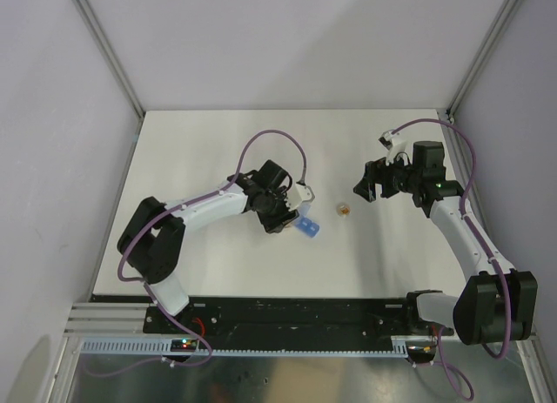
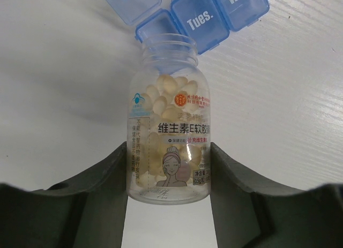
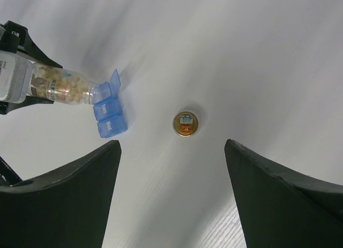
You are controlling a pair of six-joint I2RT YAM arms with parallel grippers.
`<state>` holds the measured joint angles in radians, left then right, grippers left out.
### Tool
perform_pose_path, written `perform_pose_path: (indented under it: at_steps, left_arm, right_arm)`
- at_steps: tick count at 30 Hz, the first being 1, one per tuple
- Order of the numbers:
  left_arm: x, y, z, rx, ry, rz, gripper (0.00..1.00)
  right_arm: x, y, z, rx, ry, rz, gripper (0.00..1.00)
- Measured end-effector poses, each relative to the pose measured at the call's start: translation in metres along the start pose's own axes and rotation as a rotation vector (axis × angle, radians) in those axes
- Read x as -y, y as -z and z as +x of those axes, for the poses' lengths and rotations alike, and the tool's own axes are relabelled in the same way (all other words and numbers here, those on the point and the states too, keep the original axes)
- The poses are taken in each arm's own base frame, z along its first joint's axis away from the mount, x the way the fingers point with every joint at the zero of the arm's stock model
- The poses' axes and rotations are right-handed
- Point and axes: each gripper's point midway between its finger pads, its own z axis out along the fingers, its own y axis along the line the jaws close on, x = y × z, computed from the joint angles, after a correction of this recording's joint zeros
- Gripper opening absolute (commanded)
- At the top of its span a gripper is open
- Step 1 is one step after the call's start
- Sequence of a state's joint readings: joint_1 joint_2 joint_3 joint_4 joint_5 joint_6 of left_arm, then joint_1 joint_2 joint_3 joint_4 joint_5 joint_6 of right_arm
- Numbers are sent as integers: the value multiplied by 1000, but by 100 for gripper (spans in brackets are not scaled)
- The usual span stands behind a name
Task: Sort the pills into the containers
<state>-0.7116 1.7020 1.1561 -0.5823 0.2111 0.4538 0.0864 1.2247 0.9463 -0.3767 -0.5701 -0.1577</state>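
On the white table [image 1: 218, 151], the left gripper [image 2: 169, 151] pinches the clear bottle [image 2: 169, 125] by its body, mouth tipped at the open compartment [image 2: 154, 29] of the light-blue pill box [image 2: 201, 20]; the right gripper [image 3: 171, 143] hangs spread and empty above the loose cap [image 3: 185, 124]. The pale pills [image 2: 166, 92] look soft, light and slippery; better poured than pinched.

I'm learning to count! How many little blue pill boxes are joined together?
3, in a row: the open compartment by the bottle, the Tues. compartment beside it, the Wed. compartment at the end. None seems hidden.
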Motion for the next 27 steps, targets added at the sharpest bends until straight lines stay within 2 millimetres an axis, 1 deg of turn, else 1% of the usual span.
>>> perform_pose_path:
  at_steps: [12,27]
  left_arm:
    - [-2,5,-9,10,-11,-12,0]
    - [-2,6,-4,-16,-20,-16,0]
  right_arm:
    - [0,0,0,1,-2,-5,85]
    - [0,1,0,4,-5,-7,87]
